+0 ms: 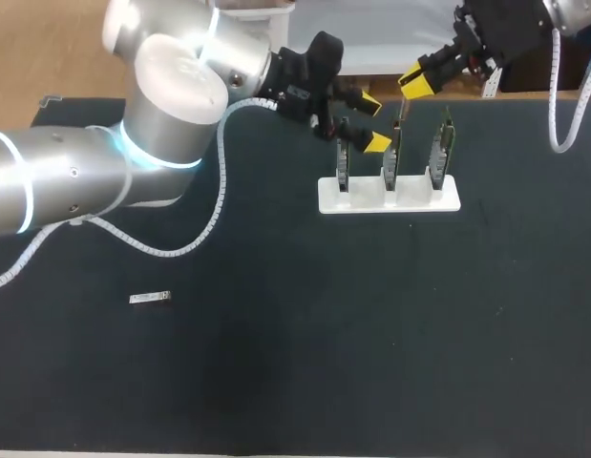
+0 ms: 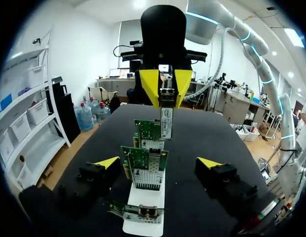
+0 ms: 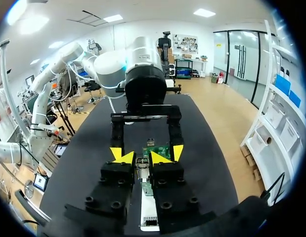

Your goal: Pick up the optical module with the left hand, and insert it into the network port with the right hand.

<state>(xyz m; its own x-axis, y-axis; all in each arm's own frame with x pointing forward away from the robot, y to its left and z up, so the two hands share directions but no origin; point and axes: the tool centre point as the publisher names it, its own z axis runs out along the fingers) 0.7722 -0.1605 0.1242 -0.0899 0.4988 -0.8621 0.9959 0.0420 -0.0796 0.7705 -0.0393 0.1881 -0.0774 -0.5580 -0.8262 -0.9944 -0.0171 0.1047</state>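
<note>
On the black table, the white plastic rack held three upright green circuit cards in its slots. The left gripper stood wide open and empty at the rack's eleven o'clock. The right gripper, at one o'clock, was clamped on the slim silver optical module. I judge that insertion was in hand, and the next move called for lowering it straight into a card's metal port.

optical module in right gripper
</note>
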